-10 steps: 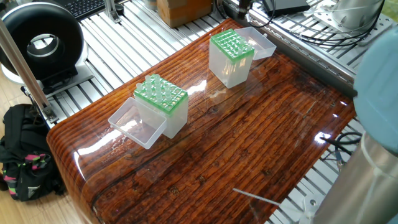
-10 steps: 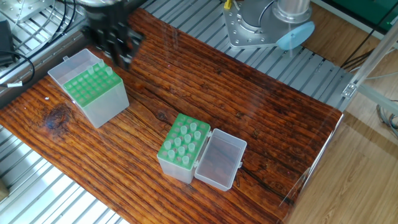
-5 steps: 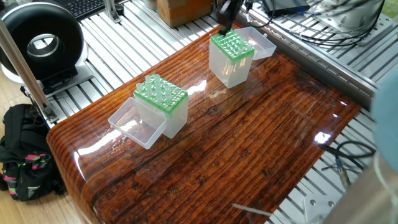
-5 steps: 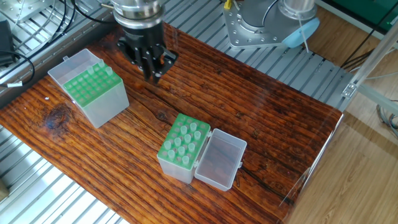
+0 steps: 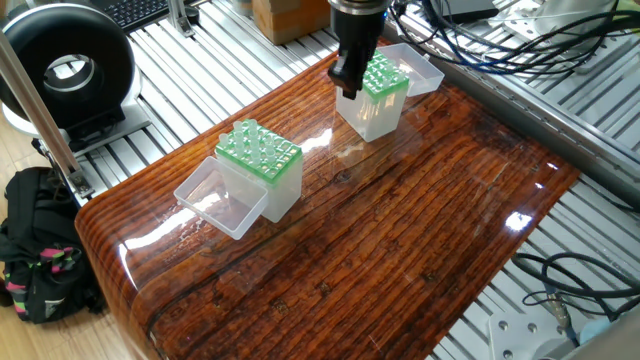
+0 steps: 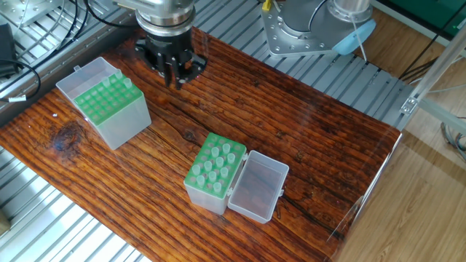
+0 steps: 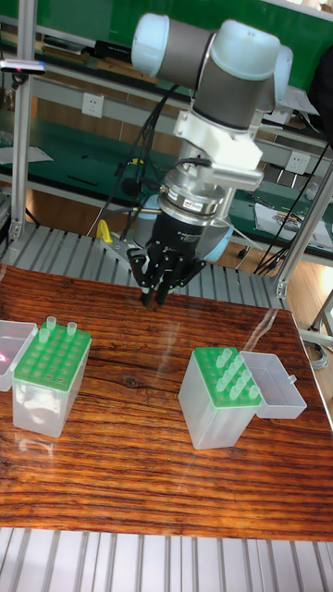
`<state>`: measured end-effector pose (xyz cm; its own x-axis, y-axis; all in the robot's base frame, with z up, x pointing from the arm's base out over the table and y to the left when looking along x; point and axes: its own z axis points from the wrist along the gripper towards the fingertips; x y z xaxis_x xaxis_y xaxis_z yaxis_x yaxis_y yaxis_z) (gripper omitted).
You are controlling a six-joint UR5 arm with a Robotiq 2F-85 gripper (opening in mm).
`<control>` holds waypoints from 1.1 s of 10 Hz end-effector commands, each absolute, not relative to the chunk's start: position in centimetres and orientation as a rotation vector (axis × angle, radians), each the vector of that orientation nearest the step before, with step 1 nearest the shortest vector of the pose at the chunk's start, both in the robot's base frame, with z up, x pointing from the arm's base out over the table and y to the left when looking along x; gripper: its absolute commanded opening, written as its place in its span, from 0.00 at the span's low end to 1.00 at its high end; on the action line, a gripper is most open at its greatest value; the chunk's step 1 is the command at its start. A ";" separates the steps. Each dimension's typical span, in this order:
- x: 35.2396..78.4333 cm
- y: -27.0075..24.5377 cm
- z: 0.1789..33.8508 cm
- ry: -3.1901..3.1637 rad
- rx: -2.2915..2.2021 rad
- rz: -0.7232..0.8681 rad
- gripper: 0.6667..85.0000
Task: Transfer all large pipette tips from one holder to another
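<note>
You had the tool [image 7: 157, 294] hanging above the bench [image 6: 291, 131], off to one side of the two racks and pointing straight down. Its fingers looked drawn close at the ends with nothing between them, but I could not tell for certain whether they were fully together.

In the tall fixed view, the left rack [image 7: 51, 377] showed a mostly bare green plate with only three tips [image 7: 59, 326] standing proud near its far edge, so I judged it to be the receiving holder. Its clear lid [image 7: 11, 350] lay swung open on the outer side, out of the arm's path. The right rack [image 7: 222, 396] carried most of the tips [image 7: 233, 370], their whitish collars standing above the green plate in rows. Its lid [image 7: 277, 385] was likewise hinged back and flat, which left the tops free for a vertical approach.

The racks stood well apart on the bench, each squarely upright, which gave the tool room to descend on one tip without brushing a neighbour.

By my reading you were between picks, with nearly the whole load yet to move. The next grasp would have called for careful centring over a single collar, since the tips sat close together
</note>
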<state>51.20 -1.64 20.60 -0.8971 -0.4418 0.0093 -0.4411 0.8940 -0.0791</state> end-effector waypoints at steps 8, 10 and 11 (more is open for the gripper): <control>52.8 13.4 19.5 3.056 -0.508 -0.027 0.35; 51.8 17.4 18.4 3.093 -0.313 0.051 0.34; 51.8 18.2 17.9 3.096 -0.272 0.085 0.33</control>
